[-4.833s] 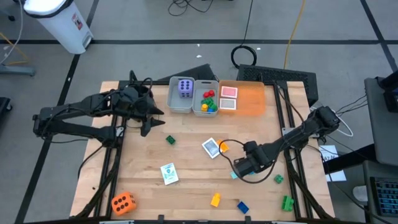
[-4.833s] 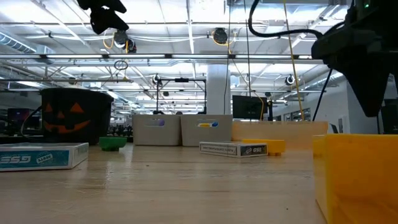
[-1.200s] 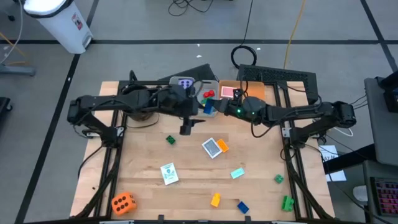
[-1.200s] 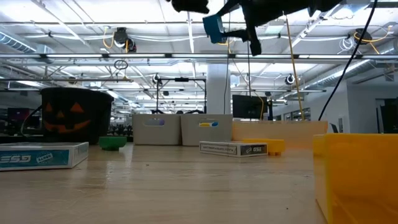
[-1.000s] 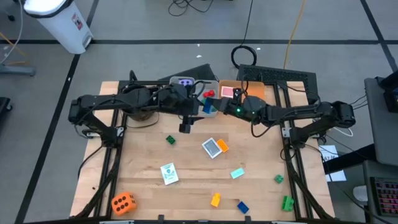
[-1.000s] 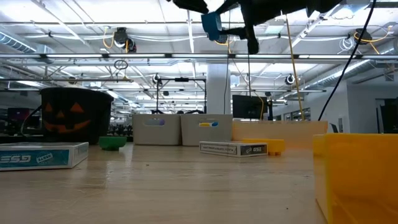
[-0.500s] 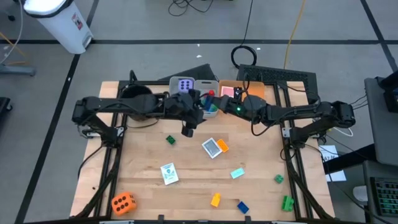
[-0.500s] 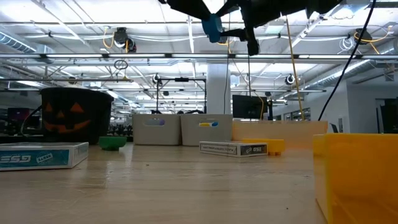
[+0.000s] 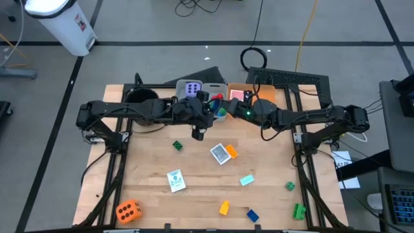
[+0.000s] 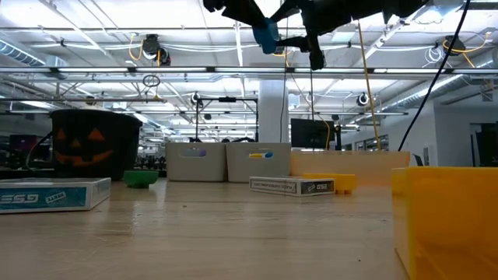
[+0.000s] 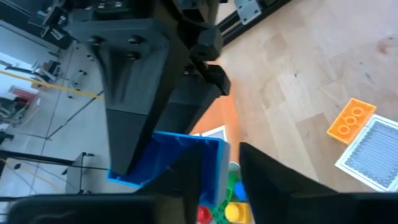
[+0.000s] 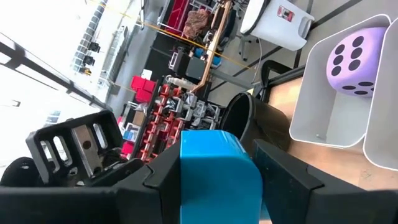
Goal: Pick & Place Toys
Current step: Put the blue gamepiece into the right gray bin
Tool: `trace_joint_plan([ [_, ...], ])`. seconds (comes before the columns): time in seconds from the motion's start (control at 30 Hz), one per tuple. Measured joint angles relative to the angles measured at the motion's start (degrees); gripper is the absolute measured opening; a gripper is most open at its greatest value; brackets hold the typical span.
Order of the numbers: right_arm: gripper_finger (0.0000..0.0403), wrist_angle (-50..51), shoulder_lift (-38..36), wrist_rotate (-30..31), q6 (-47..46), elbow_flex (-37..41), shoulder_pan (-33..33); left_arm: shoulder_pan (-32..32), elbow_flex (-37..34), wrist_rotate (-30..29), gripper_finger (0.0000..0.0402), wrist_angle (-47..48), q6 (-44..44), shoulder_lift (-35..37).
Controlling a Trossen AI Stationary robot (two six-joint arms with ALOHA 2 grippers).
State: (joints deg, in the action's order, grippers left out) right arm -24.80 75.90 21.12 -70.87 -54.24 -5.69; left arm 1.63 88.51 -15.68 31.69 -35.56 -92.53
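Note:
A blue brick point(image 10: 267, 35) hangs high above the table over the grey bins point(image 9: 202, 100). My right gripper point(image 12: 217, 186) is shut on it, reaching in from the table's right point(image 9: 224, 111). My left gripper point(image 11: 221, 186) is closing and reaches in from the left point(image 9: 206, 115). Its fingers stand right at the brick point(image 11: 174, 165), which shows partly behind one finger and partly in the gap. A purple die point(image 9: 192, 90) lies in the left bin, and small bricks point(image 9: 218, 109) lie in the right bin. My right gripper pinches the blue brick's two opposite sides point(image 12: 186, 168) between its two fingers, coming level from the table's right. The brick is lifted clear, above the bins. My left gripper stands at the brick's other end point(image 11: 214, 168); I cannot tell whether it touches.
An orange tray point(image 9: 262, 107) with cards stands right of the bins. On the table lie a green brick point(image 9: 176, 145), two cards point(image 9: 220, 153) point(image 9: 176, 180), an orange brick point(image 9: 233, 153), a teal piece point(image 9: 246, 180), an orange die point(image 9: 128, 211) and several bricks near the front edge.
My left gripper has gone toward the table's right, closing in on the blue brick from beside it. My right gripper has brought the brick up over the bins.

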Motion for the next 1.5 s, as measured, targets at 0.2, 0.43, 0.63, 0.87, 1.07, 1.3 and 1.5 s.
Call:
trace_joint_plan([
  [0.2, 0.0166, -0.1, 0.0, -0.1, 0.2, 0.0, 0.0, 0.0, 0.0, -0.3, 0.0023, -1.7, -0.1, 0.0],
  [0.43, 0.0166, -0.1, 0.0, -0.1, 0.2, 0.0, 0.0, 0.1, 0.0, 0.0, 0.0018, -1.7, 0.0, 0.0],
  [0.63, 0.0175, -0.4, -0.1, -0.2, 2.8, 0.0, 0.0, 0.0, 0.0, 0.2, 0.0008, -1.7, 0.0, 0.0],
  [0.87, 0.0206, -4.2, -0.4, -0.4, 5.6, -0.3, -0.4, 0.1, 3.3, 0.2, 0.0004, 0.9, 1.0, -0.1],
  [1.07, 0.0246, -7.3, -0.4, -3.7, 8.4, -0.4, -3.1, 0.8, 7.8, 1.2, 0.0002, 3.6, 1.8, -0.2],
  [1.3, 0.0273, -12.3, -0.3, -7.8, 11.4, -0.3, -6.8, 2.9, 9.4, 4.5, 0.0002, 5.6, 6.3, 0.9],
  [1.5, 0.027, -14.1, -0.9, -7.9, 13.9, -0.2, -8.8, 5.1, 9.4, 9.3, 0.0002, 6.5, 10.8, 3.8],
])
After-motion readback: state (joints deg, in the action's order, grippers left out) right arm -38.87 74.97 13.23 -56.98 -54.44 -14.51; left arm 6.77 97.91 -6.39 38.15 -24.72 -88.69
